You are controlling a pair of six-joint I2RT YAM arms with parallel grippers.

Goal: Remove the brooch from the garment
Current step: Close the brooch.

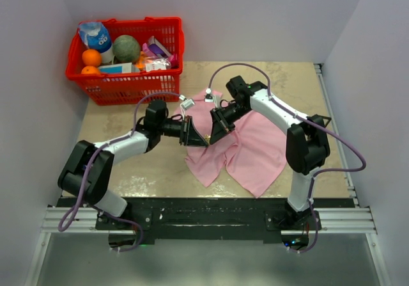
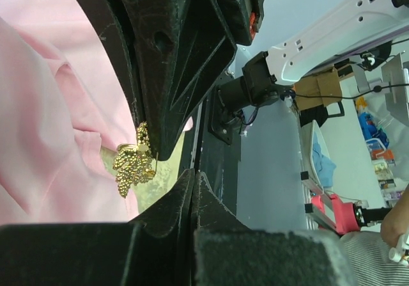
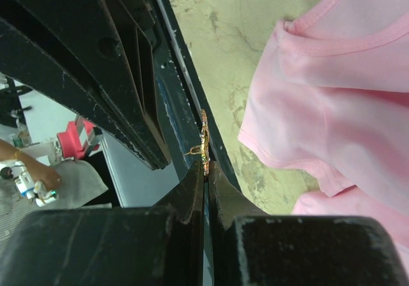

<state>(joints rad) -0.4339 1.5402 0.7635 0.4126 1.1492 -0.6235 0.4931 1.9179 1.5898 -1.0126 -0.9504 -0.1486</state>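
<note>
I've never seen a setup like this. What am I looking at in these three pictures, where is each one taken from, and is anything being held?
These are two robot arms bolted at the near edge of a table. The wide picture looks down from above and behind them. The other two come from a small camera on each wrist, so each shows its own claw at the bottom of the frame.

On the table lie a pink T-shirt and, in the far left corner, a red basket of groceries, including an orange.

The two claws meet tip to tip above the shirt. The right claw is shut on a small gold brooch, which in the right wrist view appears clear of the cloth. The left claw is shut too, with nothing visible between its fingers.
</note>
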